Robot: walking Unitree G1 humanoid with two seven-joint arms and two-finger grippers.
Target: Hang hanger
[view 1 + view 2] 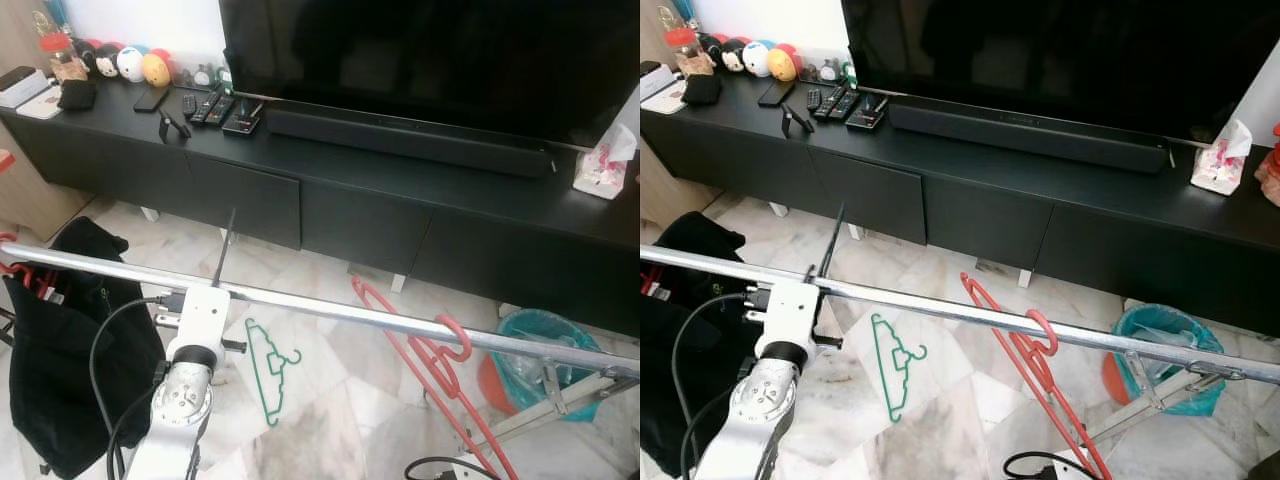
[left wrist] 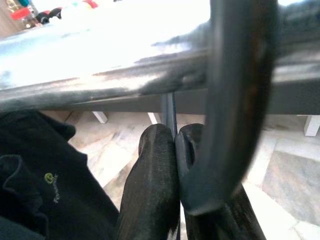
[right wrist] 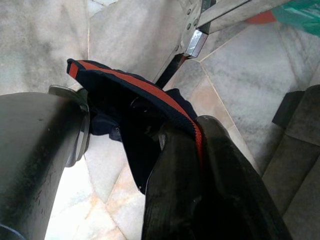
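Steel rail [image 1: 380,318]: runs across the room at chest height for the robot, slanting down to its right, set there to take hangers.
Left pincer [image 1: 228,232]: raised at the rail, fingers [image 2: 152,185] pressed together on a thin dark hanger whose hook [image 2: 235,100] curls over the bar in the left wrist view. My read is it holds on so the hook seats before letting go.
Hanger in hand: hook on or just at the rail, close to the left arm's white wrist block [image 1: 205,315]; the rest of it I cannot make out.
Right pincer [image 3: 200,165]: low, near the floor, fingers closed on a dark cloth with a red stripe [image 3: 135,95]; probably kept out of the way.
Red hangers [image 1: 440,360]: already hooked further along the rail, showing where the hangers belong.
Green hanger [image 1: 268,365]: flat on the marble floor [image 1: 330,400], not yet picked up.
Black garment [image 1: 70,350]: hangs at the left end of the rail.
Stage: hanging nearly done, I'd judge.
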